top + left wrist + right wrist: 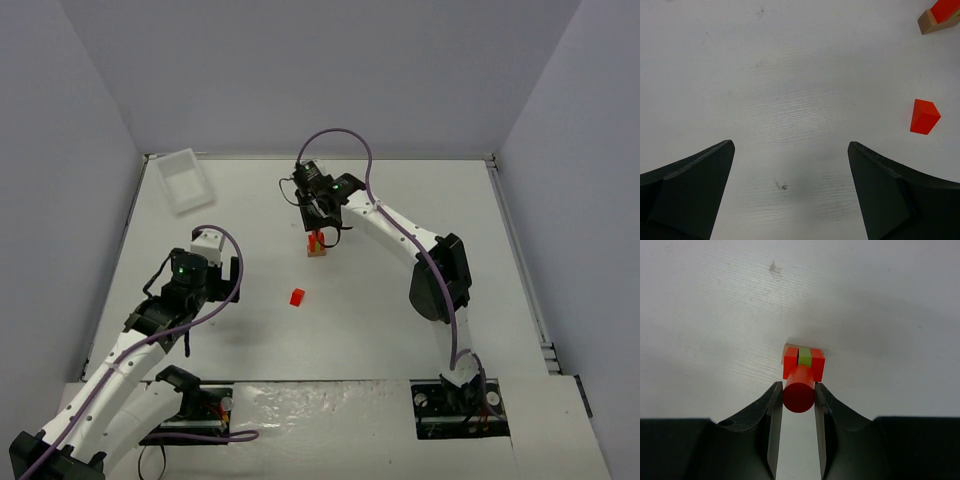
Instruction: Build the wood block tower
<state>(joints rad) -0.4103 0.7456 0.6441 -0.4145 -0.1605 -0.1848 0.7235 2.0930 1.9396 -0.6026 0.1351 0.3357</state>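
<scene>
Right jaws clench a red cylinder (799, 390) over the tower (804, 359) on the table (715, 300), probably to set it on top. Left jaws, released and empty, hover near a loose red block (924, 116).

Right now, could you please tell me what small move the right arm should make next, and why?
Probably ease the right gripper straight down, then release. It is shut on the red cylinder, which sits in line with the green piece in the tower's red-green-red row; whether they touch yet I cannot tell. The left gripper is open, well away.
</scene>
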